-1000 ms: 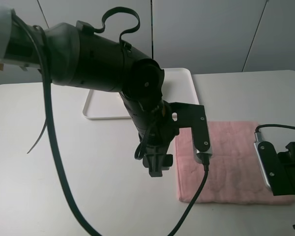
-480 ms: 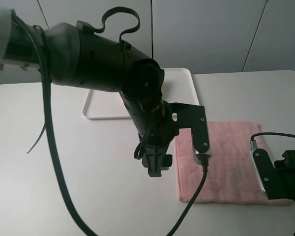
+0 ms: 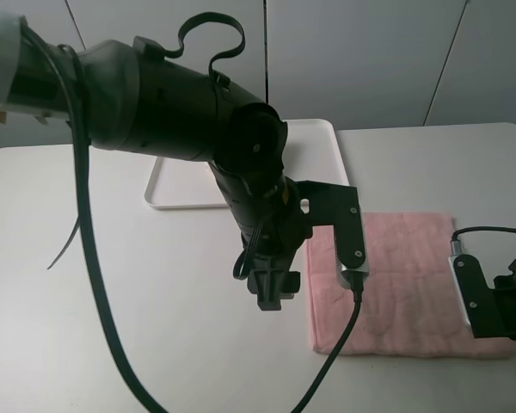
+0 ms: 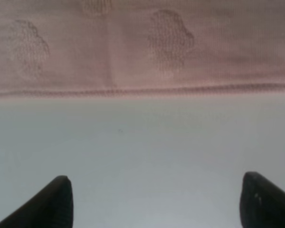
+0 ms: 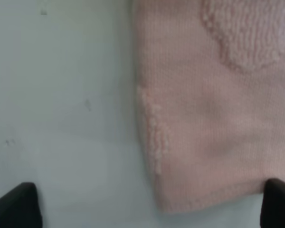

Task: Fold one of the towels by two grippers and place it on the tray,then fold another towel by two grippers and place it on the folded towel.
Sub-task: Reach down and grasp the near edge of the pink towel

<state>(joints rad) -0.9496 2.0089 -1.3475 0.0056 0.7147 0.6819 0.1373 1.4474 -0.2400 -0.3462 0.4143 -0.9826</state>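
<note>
The pale pink towel [image 3: 396, 280] lies flat on the white table to the right of centre. My left gripper [image 3: 271, 291] hangs just off its left edge. In the left wrist view it [image 4: 161, 204] is open, with bare table between the fingertips [image 4: 61, 199] and the towel's hem [image 4: 142, 90] just beyond. My right gripper [image 3: 507, 323] is at the towel's near right corner. In the right wrist view it [image 5: 147, 209] is open, and the towel's corner [image 5: 204, 142] lies between its fingers. The white tray [image 3: 318, 138] sits at the back, largely behind the left arm. The folded towel is hidden.
The thick left arm [image 3: 155, 95] reaches across the back left of the table [image 3: 112, 258], and its black cable [image 3: 95, 284] trails down to the front edge. Another cable [image 3: 340, 353] hangs over the towel's near left corner.
My right gripper has shifted a little along the pink towel's right edge, first inward, then back out toward the near corner. The left arm has barely moved. Both grippers stay open.
</note>
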